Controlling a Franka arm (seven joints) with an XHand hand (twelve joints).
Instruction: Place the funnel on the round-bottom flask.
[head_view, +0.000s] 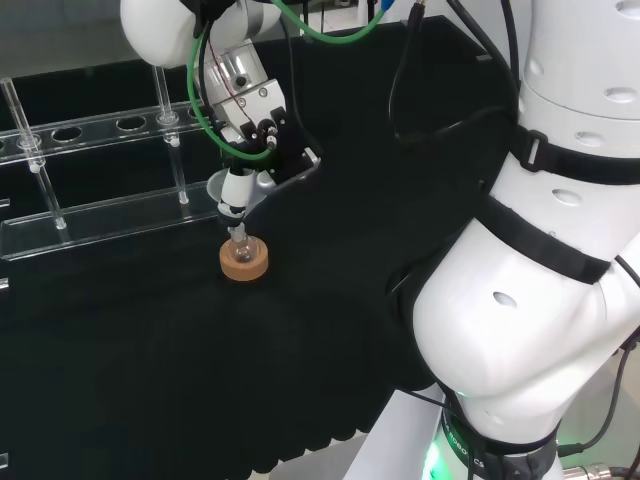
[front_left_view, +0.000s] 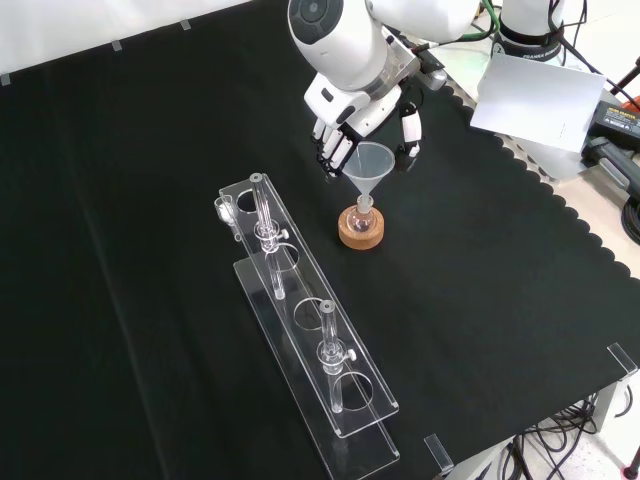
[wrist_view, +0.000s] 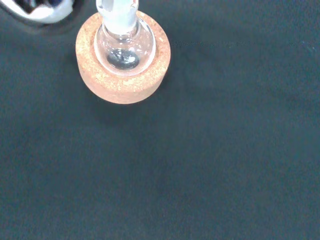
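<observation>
A clear funnel (front_left_view: 369, 164) stands upright with its stem down in the neck of a small round-bottom flask (front_left_view: 361, 214), which sits on a cork ring (front_left_view: 360, 230). The hand (front_left_view: 345, 140) comes in from above; its fingers (front_left_view: 334, 154) lie against one side of the cone and the thumb (front_left_view: 409, 132) curls at the other. In the head view the hand (head_view: 268, 150) is just above the funnel (head_view: 221, 186) and the cork ring (head_view: 244, 260). The wrist view looks down on the flask's bulb (wrist_view: 125, 49) in the cork ring (wrist_view: 120, 85).
A long clear rack (front_left_view: 300, 330) with upright tubes lies left of the cork ring in the front view; in the head view the rack (head_view: 90, 180) stands behind it. A white sheet (front_left_view: 530, 95) lies past the cloth's scalloped edge at the upper right.
</observation>
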